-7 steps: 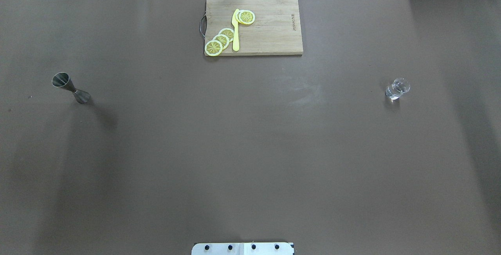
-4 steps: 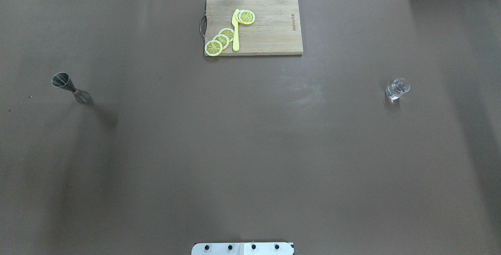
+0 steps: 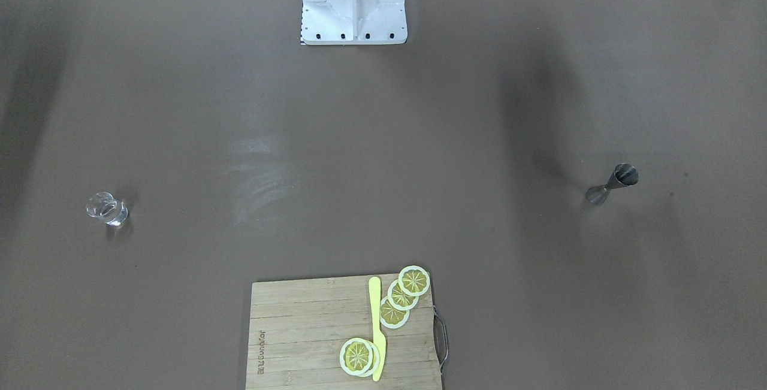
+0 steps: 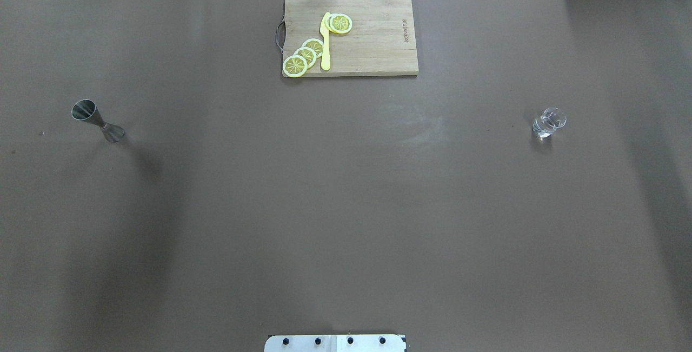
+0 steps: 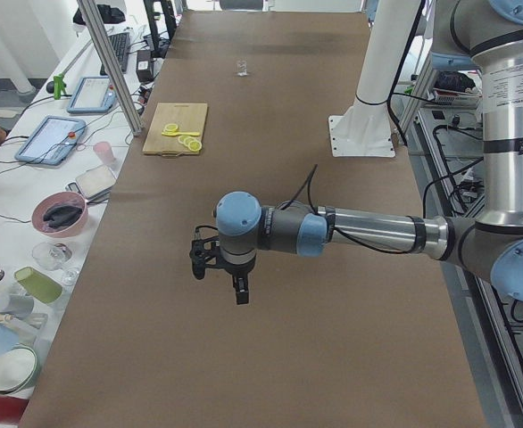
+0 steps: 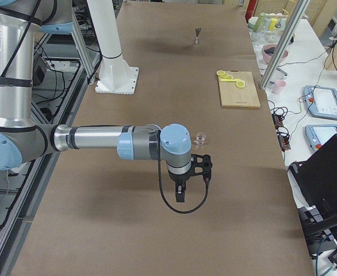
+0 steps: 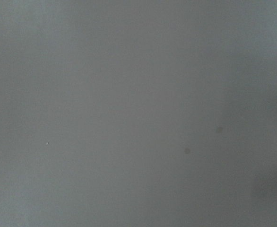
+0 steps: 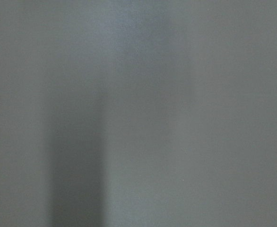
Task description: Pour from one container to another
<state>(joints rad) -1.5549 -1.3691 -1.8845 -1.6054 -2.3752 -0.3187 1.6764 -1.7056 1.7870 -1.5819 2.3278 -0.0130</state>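
Standing glass near right pincer, jigger well apart, pincer empty, open or shut cannot tell.

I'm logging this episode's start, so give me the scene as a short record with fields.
containers: metal jigger on robot's left, clear glass on its right, both upright, untouched
left end effector: over bare table, open or shut unclear
right end effector: over bare table, open or shut unclear
far side: cutting board with lemon slices, yellow knife

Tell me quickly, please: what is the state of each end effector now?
Left end effector: empty, open or shut cannot be told.
Right end effector: empty, open or shut cannot be told.
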